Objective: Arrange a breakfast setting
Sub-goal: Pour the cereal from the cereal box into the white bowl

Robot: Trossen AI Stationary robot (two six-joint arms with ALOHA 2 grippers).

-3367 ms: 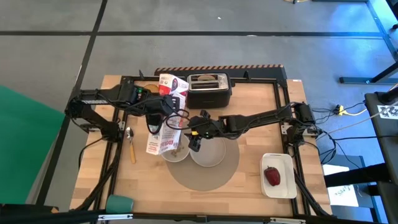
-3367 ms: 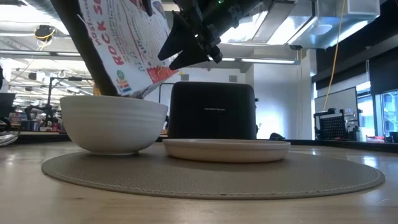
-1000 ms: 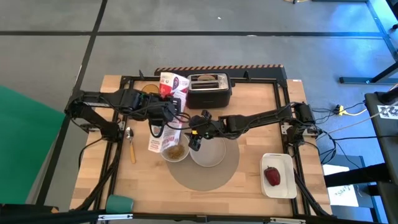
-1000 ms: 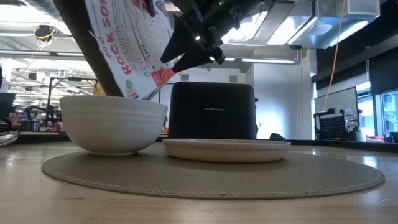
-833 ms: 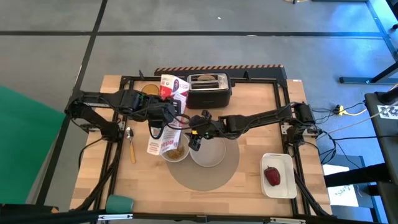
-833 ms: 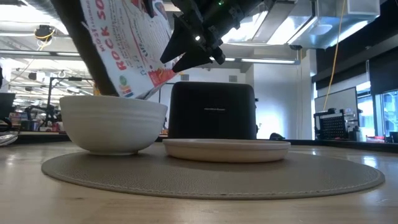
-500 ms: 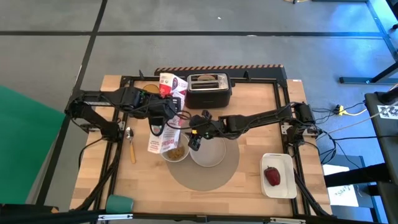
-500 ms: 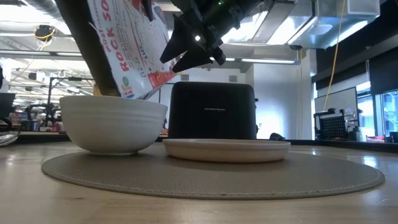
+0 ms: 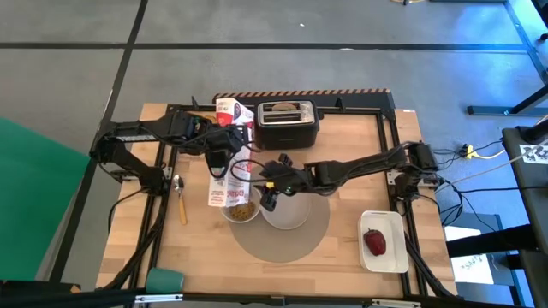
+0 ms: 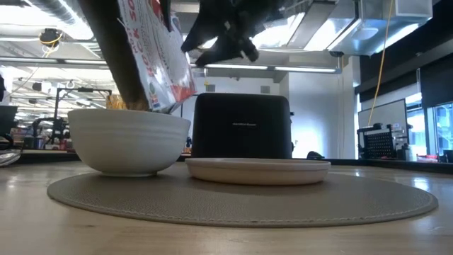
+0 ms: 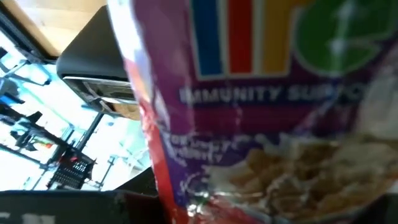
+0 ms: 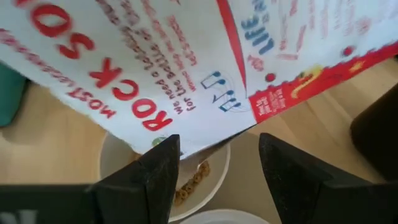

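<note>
A white bowl [image 9: 242, 208] holding cereal and a small white plate [image 9: 289, 212] stand on the round grey mat [image 9: 282, 244]. My left gripper [image 9: 219, 162] is shut on a red-and-white cereal bag [image 9: 229, 186], which is tipped steeply with its low end over the bowl [image 10: 129, 140]. My right gripper [image 9: 269, 197] is open just right of the bag, above the bowl's right rim. In the right wrist view its fingers [image 12: 149, 180] stand on either side of the bag's low corner [image 12: 205, 140]. The wooden-handled spoon [image 9: 181, 198] lies left of the mat. The red fruit [image 9: 374, 242] lies on the white tray. I see a bagel half in the toaster but no tumbler. My left gripper holds the cereal bag about halfway along its length [image 9: 224, 171], coming at it from the table's left. The bag fills the left wrist view and hides the fingers. The bag is lifted clear and slants down, with its low end [image 10: 159, 103] just above the bowl. Whether my right gripper touches the bag's corner I cannot tell.
A black toaster [image 9: 288, 121] stands at the far edge behind the mat. The white tray [image 9: 387, 259] lies at the right near corner. A teal cup [image 9: 163, 280] stands at the near left edge. A dark frame runs around the tabletop.
My left gripper has tipped the bag steeper. In the low view the bag stands more upright. My right gripper has gone up a little.
</note>
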